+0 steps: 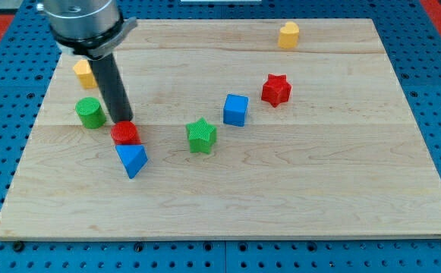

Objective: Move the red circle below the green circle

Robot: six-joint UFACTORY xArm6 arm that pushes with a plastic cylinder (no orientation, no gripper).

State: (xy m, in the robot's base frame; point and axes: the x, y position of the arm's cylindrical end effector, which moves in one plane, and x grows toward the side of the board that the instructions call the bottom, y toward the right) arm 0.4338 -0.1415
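The red circle [125,133] lies on the wooden board [281,189] at the left, to the right of and slightly below the green circle [90,112]. My tip [121,121] stands just above the red circle's top edge, touching or nearly touching it, between the two circles. A blue triangle [132,159] sits right below the red circle, touching it or almost so.
A yellow block [83,73] sits above the green circle, partly behind the rod. A green star [201,136], a blue cube [235,109] and a red star [276,89] run up to the right. A yellow heart [288,35] sits near the top edge.
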